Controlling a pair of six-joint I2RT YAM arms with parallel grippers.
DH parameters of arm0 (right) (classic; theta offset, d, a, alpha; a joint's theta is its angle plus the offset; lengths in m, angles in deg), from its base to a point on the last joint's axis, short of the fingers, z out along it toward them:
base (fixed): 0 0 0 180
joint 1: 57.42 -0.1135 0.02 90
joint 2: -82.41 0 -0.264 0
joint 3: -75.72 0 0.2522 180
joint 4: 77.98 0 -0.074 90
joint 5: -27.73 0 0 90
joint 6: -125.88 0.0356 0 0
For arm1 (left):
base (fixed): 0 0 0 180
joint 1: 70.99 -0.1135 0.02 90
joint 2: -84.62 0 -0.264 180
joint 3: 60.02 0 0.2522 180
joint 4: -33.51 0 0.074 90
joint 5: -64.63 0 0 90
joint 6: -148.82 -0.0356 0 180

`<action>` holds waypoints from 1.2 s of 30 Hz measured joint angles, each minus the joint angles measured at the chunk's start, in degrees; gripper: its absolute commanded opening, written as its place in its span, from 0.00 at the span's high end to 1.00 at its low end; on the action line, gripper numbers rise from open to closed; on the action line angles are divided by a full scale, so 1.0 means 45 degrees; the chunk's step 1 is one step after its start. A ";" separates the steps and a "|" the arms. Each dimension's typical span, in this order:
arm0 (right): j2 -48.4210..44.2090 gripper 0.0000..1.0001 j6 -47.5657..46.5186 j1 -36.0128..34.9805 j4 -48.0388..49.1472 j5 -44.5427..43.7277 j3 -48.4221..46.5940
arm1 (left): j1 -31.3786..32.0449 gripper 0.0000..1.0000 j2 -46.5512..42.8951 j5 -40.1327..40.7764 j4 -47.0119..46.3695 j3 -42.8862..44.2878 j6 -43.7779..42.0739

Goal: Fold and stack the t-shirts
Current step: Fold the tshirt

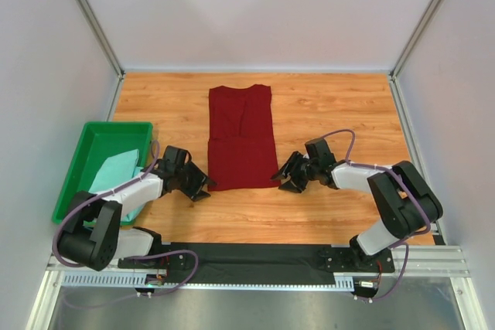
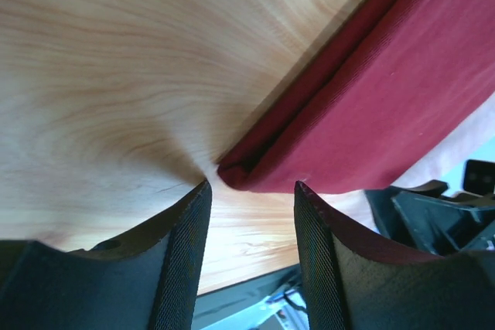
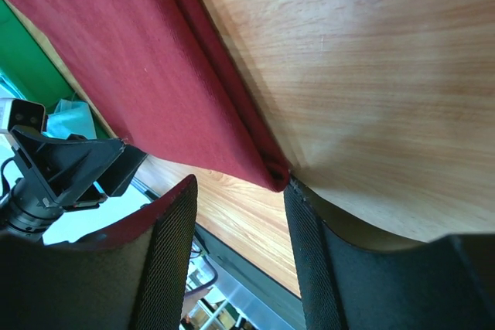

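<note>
On the wooden table (image 1: 332, 106), the dark red t-shirt (image 1: 240, 137) lay flat in the middle as a long narrow strip, its sides already folded in, running away from the arms. The left tool (image 1: 195, 183) sat low at the near left corner of the strip and the right tool (image 1: 288, 178) at the near right corner, facing each other across the hem. That mirrored placement suggested the near edge was to be picked up at both corners at once and carried toward the far end for the next fold. The pale green t-shirt (image 1: 116, 169) lay crumpled in the green tray (image 1: 104, 141) at the left, apart from the work, probably waiting its turn. The overhead view gave this layout but not the state of the grips. The left wrist view showed its fingers (image 2: 182, 260) parted about halfway with the doubled corner of red cloth just beyond their tips, nothing between them. The right wrist view showed the same moderate gap, the red corner meeting the tip of one finger (image 3: 309, 253) yet not pinched, so neither tool had hold of the shirt. The wrist views also showed the layered folded edge, which looked like a plain edge from above.
</note>
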 measured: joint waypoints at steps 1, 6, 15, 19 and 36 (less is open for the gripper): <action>0.0029 0.49 0.0083 0.0000 0.0034 -0.0024 0.0000 | 0.0000 0.46 0.0078 -0.0058 -0.0126 0.0005 0.0097; 0.0083 0.50 0.0325 0.0000 0.0175 -0.0131 0.0019 | -0.0019 0.47 0.0335 -0.0223 -0.0471 -0.0029 0.0767; 0.0189 0.53 0.0646 -0.0010 0.0253 -0.0204 0.0024 | -0.0209 0.54 0.0355 -0.0335 -0.0704 -0.0262 0.1370; 0.0515 0.62 0.0894 -0.0010 0.0476 -0.0141 -0.0087 | -0.0350 0.61 0.0520 -0.0447 -0.0860 -0.0296 0.1428; 0.0631 1.00 -0.0350 -0.0087 -0.0588 -0.0199 -0.0432 | -0.0651 1.00 0.0311 0.0257 0.0510 0.0427 -0.0933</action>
